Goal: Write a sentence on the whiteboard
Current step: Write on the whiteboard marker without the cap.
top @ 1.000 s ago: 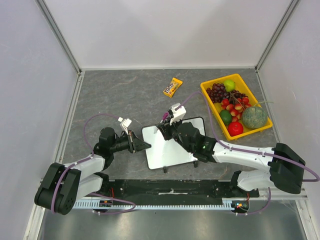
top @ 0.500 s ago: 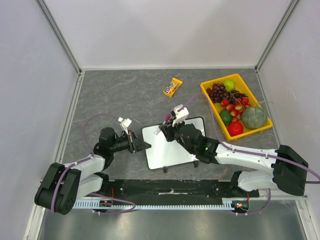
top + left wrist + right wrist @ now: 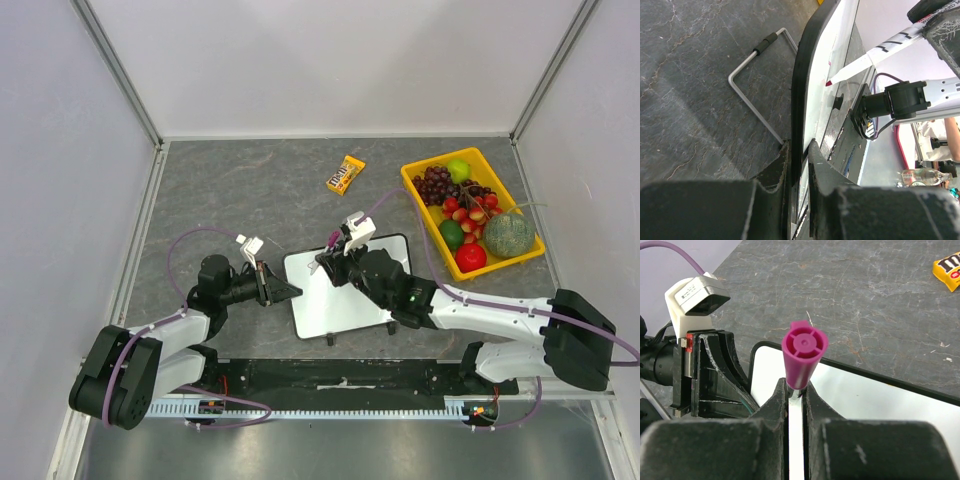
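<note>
whiteboard [image 3: 345, 285] sits on the bench [image 3: 230, 190] between the two hands, just ahead of the arm bases. White face, thin black rim, rounded corners, small black feet on its near edge. Face looks blank from the top view. The sentence isn't readable in any view, so I can't tell how much is down; my read is early in the writing, or strokes too thin to resolve. left hand [image 3: 285, 291] is clamped on the whiteboard's left rim, one finger each side of the edge in the left wrist view. Judgement: that's the brace, so pen pressure doesn't skate the board around. A wire leg [image 3: 752, 80] sticks out from the whiteboard's back side there, so it's probably propped at a steep tilt, one more reason to pin it. right hand [image 3: 335, 262] is over the whiteboard's far-left corner, pinching a marker [image 3: 804, 347]: magenta butt end up toward the wrist camera, white barrel, pink tip down. Tip looks to be at or touching the face near that far edge; can't confirm contact. That corner makes sense as the start of a first line. Off the whiteboard's far-right corner: yellow tray [image 3: 424, 162] of fruit, well apart. Beyond the whiteboard's far edge: candy packet [image 3: 346, 174], also apart. Neither is in the pen's way.
</note>
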`<state>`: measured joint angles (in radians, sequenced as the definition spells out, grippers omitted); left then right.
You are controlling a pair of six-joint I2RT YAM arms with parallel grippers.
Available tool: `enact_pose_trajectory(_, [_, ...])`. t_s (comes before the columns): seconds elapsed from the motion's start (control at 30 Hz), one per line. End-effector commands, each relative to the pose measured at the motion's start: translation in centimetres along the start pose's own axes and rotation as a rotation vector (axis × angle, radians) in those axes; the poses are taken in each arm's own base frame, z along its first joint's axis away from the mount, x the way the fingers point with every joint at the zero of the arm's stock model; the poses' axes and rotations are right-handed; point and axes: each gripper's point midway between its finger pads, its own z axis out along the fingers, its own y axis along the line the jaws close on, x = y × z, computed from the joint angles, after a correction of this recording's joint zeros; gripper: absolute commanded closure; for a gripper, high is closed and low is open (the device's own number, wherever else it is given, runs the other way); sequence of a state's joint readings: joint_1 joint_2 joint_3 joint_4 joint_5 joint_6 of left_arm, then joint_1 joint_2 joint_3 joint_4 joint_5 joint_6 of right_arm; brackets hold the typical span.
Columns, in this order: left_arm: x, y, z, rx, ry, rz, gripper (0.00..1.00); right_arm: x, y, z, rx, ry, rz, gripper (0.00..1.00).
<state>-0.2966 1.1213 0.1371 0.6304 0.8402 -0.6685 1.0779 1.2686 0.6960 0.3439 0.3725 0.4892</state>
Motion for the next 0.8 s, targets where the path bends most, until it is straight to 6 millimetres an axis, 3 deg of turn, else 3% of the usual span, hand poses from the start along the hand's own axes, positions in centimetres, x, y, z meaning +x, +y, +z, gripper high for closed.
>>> enact_pose_trajectory(0.0, [0.9,2.1,-0.2,-0.087,0.008,-0.015,0.98,-0.2,0.2,0.5,0.006,-0.024,0.036,1.0])
enact_pose_trajectory(0.2, [0.9,2.0,-0.2,-0.087,0.008,-0.015,0.98,-0.9,0.5,1.0,0.008,-0.044,0.059,1.0])
enact_pose_trajectory(0.47, [0.9,2.1,-0.2,-0.087,0.009,-0.018,0.98,-4.2,1.6,-0.8,-0.062,-0.14,0.106,1.0])
enact_pose_trajectory(0.77, [1.0,2.1,-0.2,-0.088,0.011,-0.019,0.98,-4.1,-0.5,-1.1,0.039,-0.139,0.067,1.0])
